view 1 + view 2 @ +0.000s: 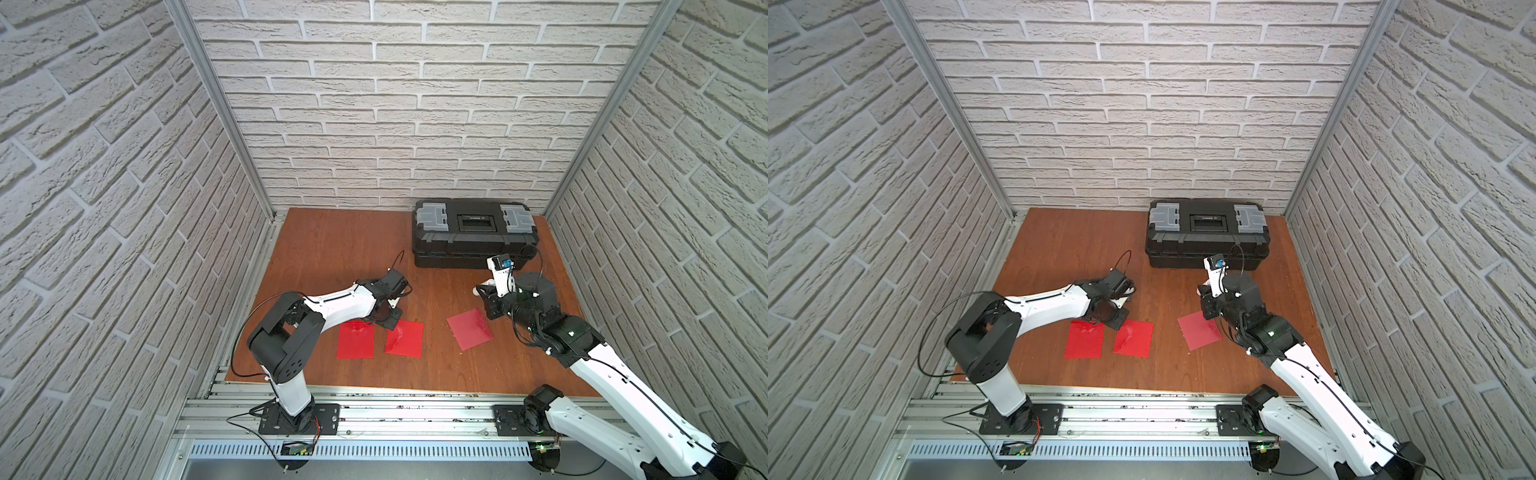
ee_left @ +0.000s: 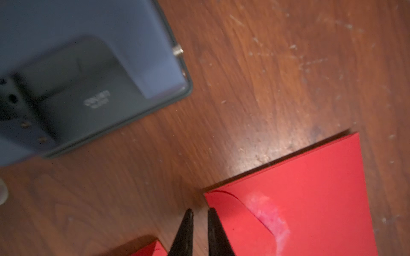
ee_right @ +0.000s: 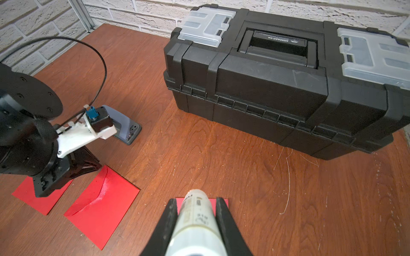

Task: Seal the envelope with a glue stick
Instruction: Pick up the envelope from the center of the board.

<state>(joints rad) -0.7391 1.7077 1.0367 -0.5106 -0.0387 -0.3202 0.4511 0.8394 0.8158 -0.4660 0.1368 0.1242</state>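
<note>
While the table (image 3: 199, 155) holds everything, the big black toolbox (image 3: 277, 88) sits far ahead of the right gripper (image 3: 196, 200). 1 red envelope (image 1: 469, 328) lies just under its fingertips, which squeeze the glue stick (image 3: 197, 219). The left gripper (image 2: 200, 211) shows a narrow gap with nothing in it, beside the corner of the middle envelope (image 2: 310, 199). If the stick tilts or slips in the fingers, glue could miss the flap.

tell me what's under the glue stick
A red envelope lies below the glue stick in the right gripper; the wrist view shows only its edge, the rest is covered.
</note>
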